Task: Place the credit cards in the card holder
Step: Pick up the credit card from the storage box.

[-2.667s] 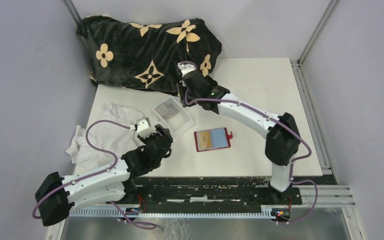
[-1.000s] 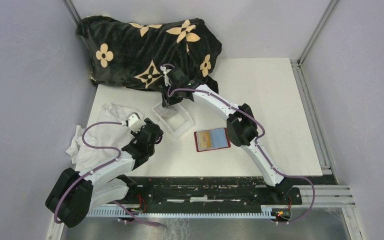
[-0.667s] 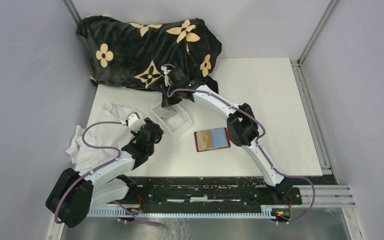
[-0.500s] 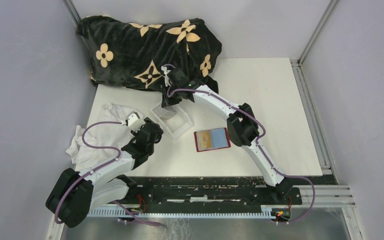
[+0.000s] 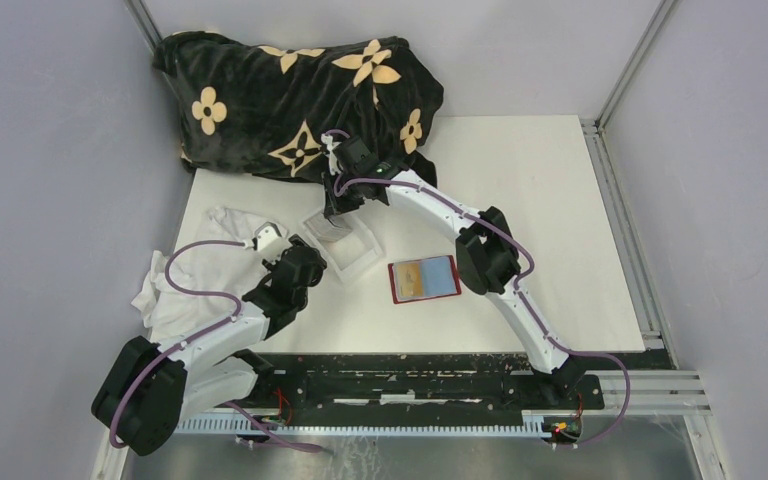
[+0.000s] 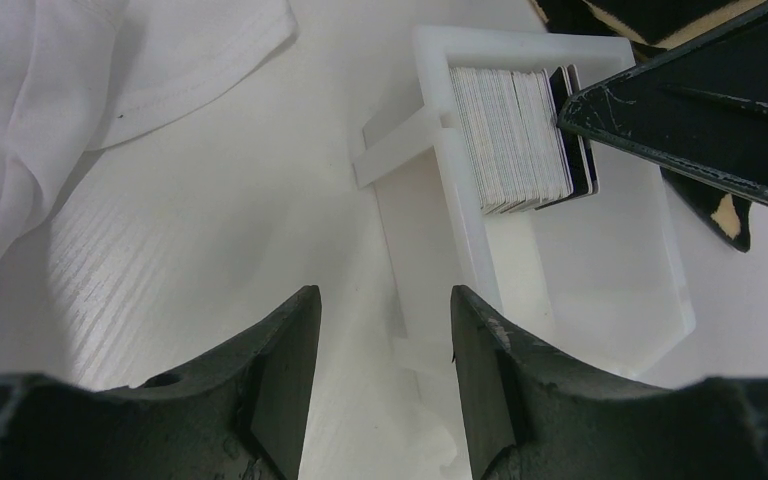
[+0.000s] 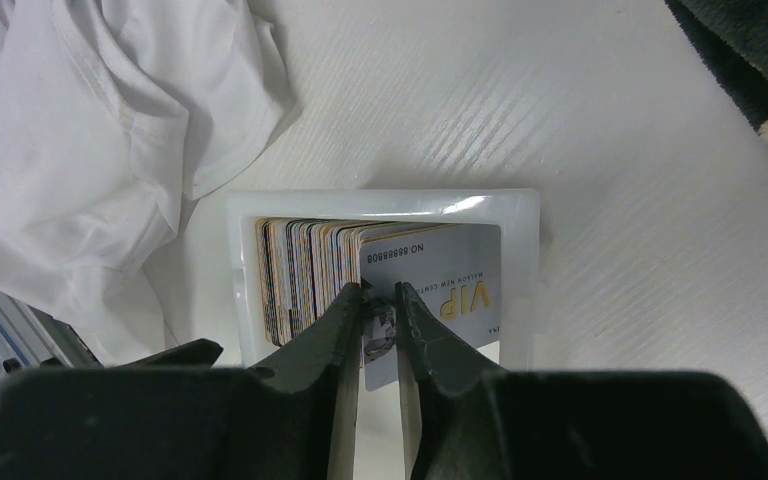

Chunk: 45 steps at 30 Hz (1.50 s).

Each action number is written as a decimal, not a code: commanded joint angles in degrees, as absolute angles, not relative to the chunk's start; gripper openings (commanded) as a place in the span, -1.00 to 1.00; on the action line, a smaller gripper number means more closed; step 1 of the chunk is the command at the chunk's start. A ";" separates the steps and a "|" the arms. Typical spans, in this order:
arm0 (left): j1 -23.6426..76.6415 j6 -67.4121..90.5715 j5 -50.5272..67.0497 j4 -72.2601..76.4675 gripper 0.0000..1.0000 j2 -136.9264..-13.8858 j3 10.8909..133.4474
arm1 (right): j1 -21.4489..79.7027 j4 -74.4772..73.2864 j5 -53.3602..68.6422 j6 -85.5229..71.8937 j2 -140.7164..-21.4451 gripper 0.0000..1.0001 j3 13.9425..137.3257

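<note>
Inside the box (image 7: 390, 198), right hand (image 7: 378, 292) now tighter on one card (image 7: 460, 270)

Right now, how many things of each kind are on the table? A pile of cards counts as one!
Red card holder: 1
Card stack, too tightly packed to count singly: 1
Clear box around the stack: 1
White cloth: 1
Black flowery blanket: 1
Total: 5

My gripper (image 7: 378, 295) has its fingers around a VIP card (image 7: 450, 275) at the end of the cards (image 7: 305, 265) standing in a clear box (image 7: 390, 200). White cloth (image 7: 80, 150) lies just left of it.
</note>
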<state>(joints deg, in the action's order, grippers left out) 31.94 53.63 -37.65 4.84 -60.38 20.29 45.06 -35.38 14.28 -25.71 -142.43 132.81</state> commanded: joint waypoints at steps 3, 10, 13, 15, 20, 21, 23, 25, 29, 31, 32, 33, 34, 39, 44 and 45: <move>31.65 51.48 -37.97 6.41 0.15 -59.39 21.70 | 45.96 -36.09 14.38 -26.41 -137.34 -0.55 132.73; 31.63 51.50 -37.93 6.16 0.13 -58.76 21.40 | 46.27 -36.26 14.37 -26.59 -137.25 -0.54 132.72; 31.63 51.57 -37.88 6.08 0.13 -58.55 21.20 | 46.30 -36.31 14.33 -26.63 -137.16 -0.57 132.64; 31.59 51.59 -37.89 5.98 0.13 -58.41 21.11 | 46.32 -36.41 14.18 -26.52 -136.99 -0.66 132.39; 31.61 51.83 -37.93 5.81 0.12 -58.11 20.88 | 46.41 -36.71 12.40 -25.75 -135.65 -0.82 131.18; 31.58 51.83 -37.96 5.74 0.12 -57.98 20.89 | 46.41 -36.85 11.77 -25.35 -135.30 -0.85 130.95; 31.58 51.86 -38.05 5.63 0.12 -57.76 20.89 | 46.57 -37.30 10.28 -24.50 -134.56 -0.87 130.60; 31.59 51.86 -38.06 5.58 0.12 -57.66 20.98 | 46.73 -37.60 9.10 -23.72 -133.80 -0.88 130.20; 31.60 51.28 -37.89 5.46 0.15 -57.92 21.51 | 46.98 -38.68 5.98 -21.78 -132.28 -0.96 129.93; 31.56 50.96 -37.73 5.36 0.17 -58.08 22.04 | 47.02 -39.02 4.06 -20.39 -131.24 -0.98 129.28; 31.56 50.76 -37.64 5.43 0.18 -58.09 22.22 | 47.05 -39.04 3.22 -19.90 -130.63 -0.98 128.71; 31.60 50.45 -37.43 5.57 0.20 -58.10 22.50 | 47.10 -38.98 2.42 -19.37 -129.94 -0.98 128.11; 31.57 50.11 -37.25 5.76 0.21 -58.02 22.73 | 47.03 -38.88 1.90 -18.96 -129.23 -0.98 127.32; 31.56 47.48 -36.15 6.79 0.29 -57.75 24.48 | 47.02 -36.40 0.88 -17.80 -124.36 -0.98 121.24; 31.57 44.23 -33.37 8.35 0.32 -56.69 25.88 | 47.02 -34.36 1.82 -17.27 -117.41 -0.98 114.25; 31.61 43.56 -31.77 9.68 0.32 -56.05 25.77 | 47.03 -33.91 2.34 -17.23 -115.78 -0.98 112.44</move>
